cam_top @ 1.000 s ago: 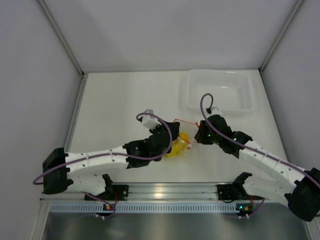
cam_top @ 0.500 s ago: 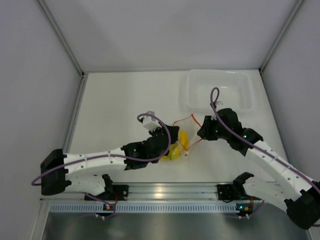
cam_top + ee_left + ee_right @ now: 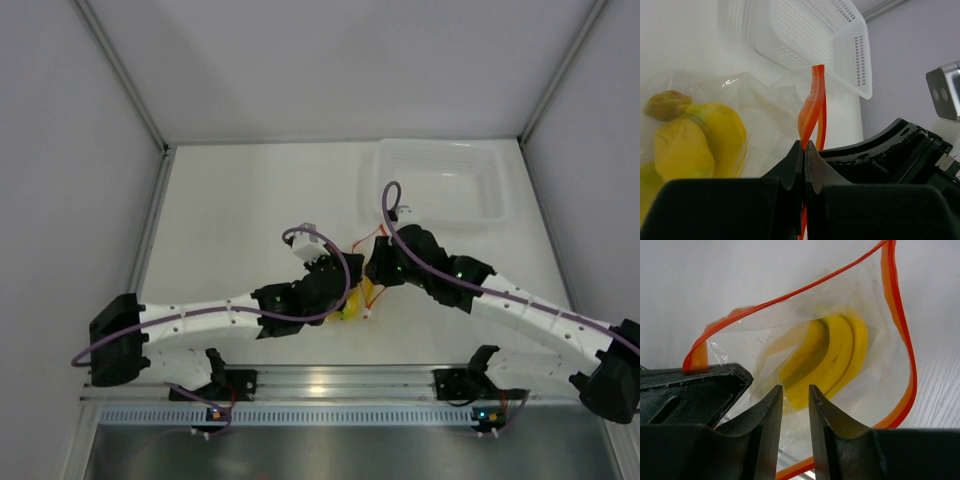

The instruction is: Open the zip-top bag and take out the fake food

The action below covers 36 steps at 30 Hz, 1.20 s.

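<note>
1. Pinching the orange zipper strip (image 3: 812,100), the left gripper (image 3: 804,148) has its fingers fully together on it.
2. Right gripper (image 3: 794,390): narrow gap between the fingers, with zip-top bag (image 3: 860,390) film across it. Can't tell if it grips.
3. Bag is clear crinkly film, its mouth bowed into an open loop, between both grippers at mid-table (image 3: 230,220). Glossy yellow banana bunch (image 3: 832,360) with a brown stem end sits inside.
4. Perforated plastic tray (image 3: 490,200) lies beyond, apart from the bag.
5. Versus 0.5 s ago, the right gripper is back close to the left and the strip is no longer stretched wide.
</note>
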Each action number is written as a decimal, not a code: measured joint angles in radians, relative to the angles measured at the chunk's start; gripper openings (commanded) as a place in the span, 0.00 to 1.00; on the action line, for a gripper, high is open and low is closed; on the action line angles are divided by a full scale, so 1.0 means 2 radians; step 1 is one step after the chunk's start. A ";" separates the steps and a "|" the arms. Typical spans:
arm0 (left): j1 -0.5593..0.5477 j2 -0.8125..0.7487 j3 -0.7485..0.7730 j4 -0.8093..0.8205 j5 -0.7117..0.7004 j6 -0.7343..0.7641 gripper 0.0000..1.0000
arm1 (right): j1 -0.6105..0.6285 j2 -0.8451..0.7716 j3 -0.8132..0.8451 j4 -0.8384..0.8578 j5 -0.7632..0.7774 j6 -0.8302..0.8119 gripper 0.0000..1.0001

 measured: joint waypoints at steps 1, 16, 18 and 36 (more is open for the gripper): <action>0.000 0.001 0.000 0.000 0.000 -0.004 0.00 | 0.002 0.003 0.000 0.003 0.004 0.003 0.29; 0.001 0.001 0.000 0.000 0.000 -0.025 0.00 | 0.003 0.110 -0.001 0.034 0.062 0.034 0.39; 0.001 0.001 0.000 0.000 0.000 -0.026 0.00 | 0.003 0.121 -0.001 0.035 0.064 0.032 0.40; 0.001 -0.017 -0.060 0.004 -0.014 -0.029 0.00 | 0.003 0.207 -0.020 0.069 0.064 0.027 0.59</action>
